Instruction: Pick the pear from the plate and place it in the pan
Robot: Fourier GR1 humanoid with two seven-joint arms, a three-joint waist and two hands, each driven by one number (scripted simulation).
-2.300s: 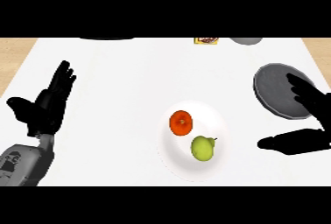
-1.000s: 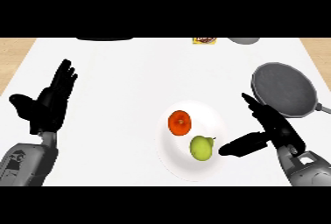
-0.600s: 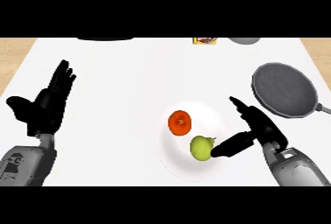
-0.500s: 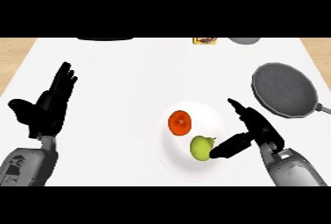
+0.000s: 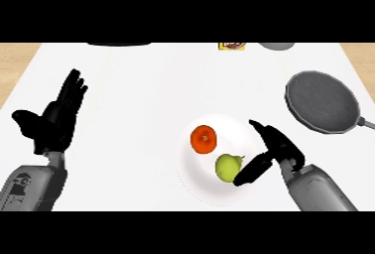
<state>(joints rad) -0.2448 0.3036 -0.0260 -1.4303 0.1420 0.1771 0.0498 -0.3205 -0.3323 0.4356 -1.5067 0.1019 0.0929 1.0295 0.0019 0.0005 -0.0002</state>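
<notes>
Pear [image 5: 228, 167] sits on plate [image 5: 219, 196], right hand [image 5: 275, 149] half open at its 3 o'clock edge; pan [image 5: 322, 101] lies at 1 o'clock, bare counter [image 5: 147, 89] between.

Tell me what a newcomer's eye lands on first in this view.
First the white plate at centre, bearing a green pear and an orange-red fruit just beyond it. Next the right hand, half open at the pear's right side, its thumb reaching the fruit. Then the dark round pan at the upper right, and the left hand resting open, fingers up, at the left.
</notes>
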